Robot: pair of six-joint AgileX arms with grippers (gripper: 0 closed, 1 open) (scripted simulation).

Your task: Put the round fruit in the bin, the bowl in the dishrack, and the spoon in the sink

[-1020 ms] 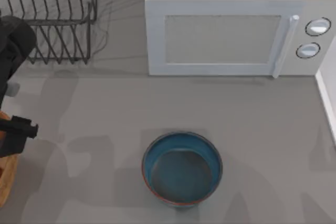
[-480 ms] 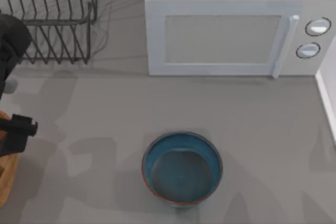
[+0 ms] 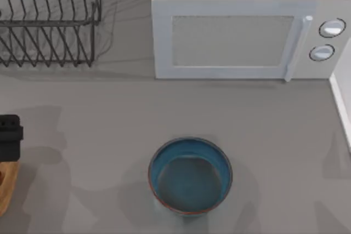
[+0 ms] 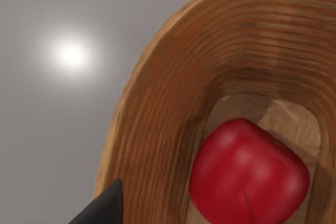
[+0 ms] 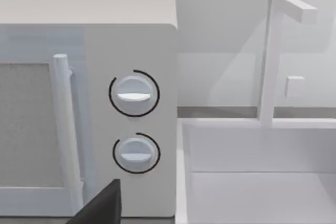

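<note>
One fruit (image 4: 248, 174) now lies loose in the wooden bin (image 4: 157, 119), so that step looks done. The left hand (image 3: 10, 135), just above the bin at the bench's left edge, has pulled back toward that edge since a second ago; I cannot tell its finger state. The bowl (image 3: 190, 175) sits well right of the bin, the dishrack (image 3: 49, 20) behind it.

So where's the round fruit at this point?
The round fruit lies at the bottom of the wooden bin in the left wrist view; in the top view that bin sits at the table's left edge.
</note>
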